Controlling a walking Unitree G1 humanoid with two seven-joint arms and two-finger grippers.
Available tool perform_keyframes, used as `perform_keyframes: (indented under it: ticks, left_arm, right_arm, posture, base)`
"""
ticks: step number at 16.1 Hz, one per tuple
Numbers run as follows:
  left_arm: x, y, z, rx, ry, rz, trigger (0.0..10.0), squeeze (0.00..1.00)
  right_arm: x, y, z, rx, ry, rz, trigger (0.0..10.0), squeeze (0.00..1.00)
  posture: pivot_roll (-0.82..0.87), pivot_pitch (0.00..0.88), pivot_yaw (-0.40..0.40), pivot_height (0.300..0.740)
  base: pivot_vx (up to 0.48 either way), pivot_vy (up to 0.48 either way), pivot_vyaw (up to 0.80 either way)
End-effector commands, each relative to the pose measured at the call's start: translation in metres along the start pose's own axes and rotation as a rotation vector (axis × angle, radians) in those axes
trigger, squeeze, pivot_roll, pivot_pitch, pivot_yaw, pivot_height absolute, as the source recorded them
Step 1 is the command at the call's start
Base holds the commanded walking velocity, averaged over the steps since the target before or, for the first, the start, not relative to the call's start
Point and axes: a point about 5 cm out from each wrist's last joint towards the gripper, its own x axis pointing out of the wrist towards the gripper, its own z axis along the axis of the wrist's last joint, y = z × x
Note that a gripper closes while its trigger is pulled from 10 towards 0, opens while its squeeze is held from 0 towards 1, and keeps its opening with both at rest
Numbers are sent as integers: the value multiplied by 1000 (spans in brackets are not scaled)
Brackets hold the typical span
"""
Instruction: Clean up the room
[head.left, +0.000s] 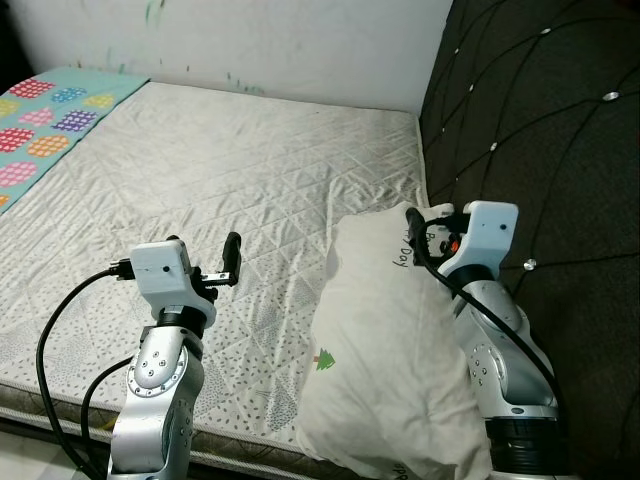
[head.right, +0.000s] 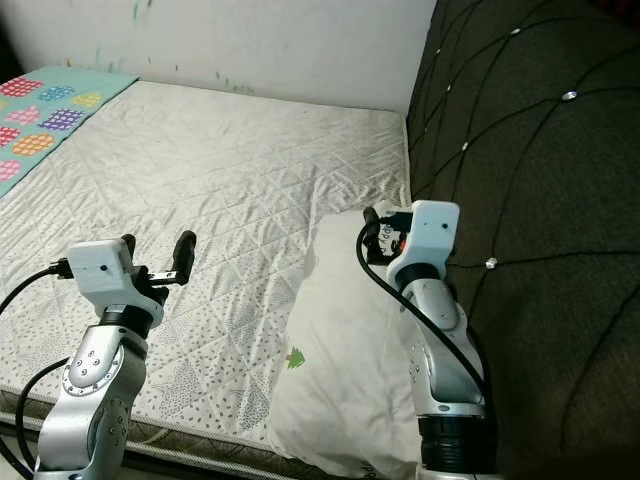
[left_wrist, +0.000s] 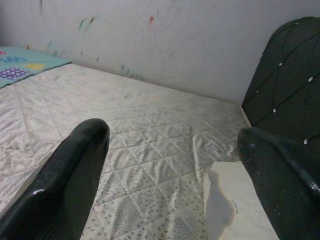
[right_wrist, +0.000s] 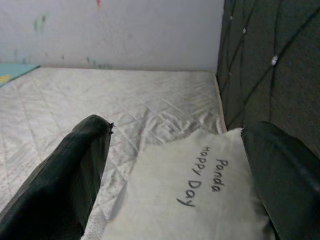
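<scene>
Fingers (right_wrist: 75, 175) of the right gripper (right_wrist: 175, 165) stand wide apart over the pillow (head.left: 385, 350), holding nothing.

Printed "Happy Day Panda", the white pillow lies on the bed (head.left: 200, 180) at its right side, beside the dark tufted headboard (head.left: 540, 130), its near end reaching the mattress edge. It lies below and between the right fingers. The left gripper (left_wrist: 170, 165) hovers over bare quilted mattress left of the pillow, its fingers (left_wrist: 70, 170) also spread wide and empty. A turquoise patterned blanket (head.left: 40, 115) lies at the far left.

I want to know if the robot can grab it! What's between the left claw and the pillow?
Only bare quilted mattress lies between the left gripper and the pillow, as the left eye view shows.
</scene>
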Motion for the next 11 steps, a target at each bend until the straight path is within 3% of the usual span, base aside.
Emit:
perform_keyframes:
  ticks: [1, 4, 7, 11]
  left_arm:
    - [-1, 0, -3, -8, 18, 2, 10000, 0]
    - [-1, 0, -3, -11, 17, -3, 10000, 0]
    - [1, -1, -2, -15, 12, -8, 10000, 0]
    - [1, 0, -2, -16, 10, -8, 10000, 0]
  right_arm:
    - [-2, -5, -7, -9, 41, -29, 10000, 0]
    - [-1, -1, -7, -32, 49, -6, 10000, 0]
    - [-1, 8, -5, 13, 35, 49, 10000, 0]
    - [0, 8, -5, 28, 32, 58, 10000, 0]
  posture:
    - [28, 28, -29, 740]
    - [26, 25, -29, 740]
    - [27, 17, -32, 740]
    - [29, 11, -36, 740]
  base:
    - [0, 0, 0]
    - [0, 0, 0]
    - [0, 0, 0]
    - [0, 62, -553]
